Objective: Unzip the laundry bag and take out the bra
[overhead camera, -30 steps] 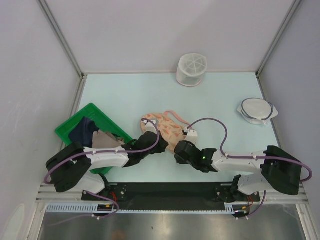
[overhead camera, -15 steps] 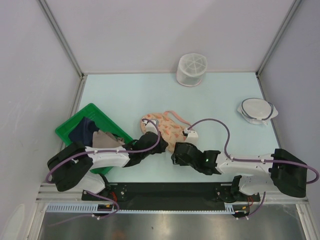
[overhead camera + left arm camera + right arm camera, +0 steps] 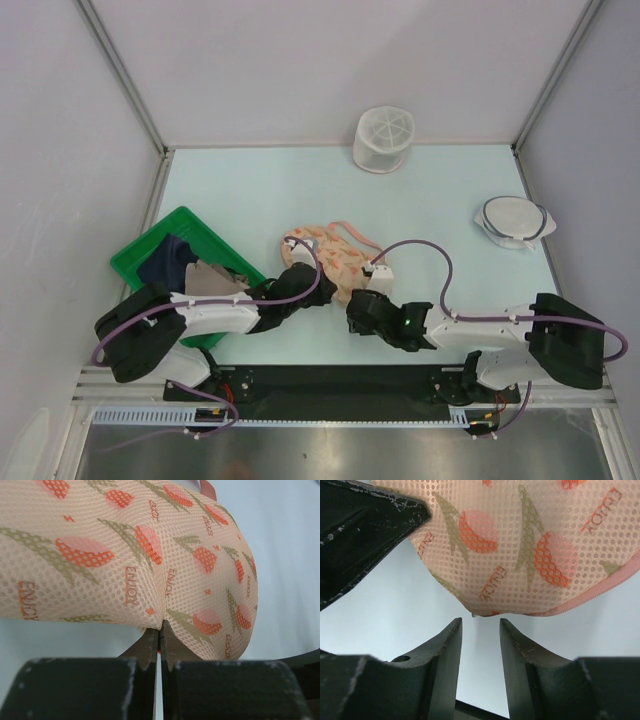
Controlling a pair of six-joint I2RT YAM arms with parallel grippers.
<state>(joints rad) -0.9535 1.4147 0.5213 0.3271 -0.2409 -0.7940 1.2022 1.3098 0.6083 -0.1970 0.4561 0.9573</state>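
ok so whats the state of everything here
laundry bag, on the table, zip state unclear
left jaws, shut on a fold of the bag's mesh
right jaws, open, at the bag's near edge, not gripping
mesh cylinder, upright
mesh disc, lying flat
green tray, holding crumpled cloths

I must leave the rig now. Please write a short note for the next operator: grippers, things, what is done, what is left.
Left gripper: shut on the lower mesh edge of the bag.
Right gripper: open, just under the bag's tip by the pink zip edging, holding nothing.
The bag lies mid-table between the arms. Bra: not in view.
Done: bag held.
Left: unzip, take the bra out.
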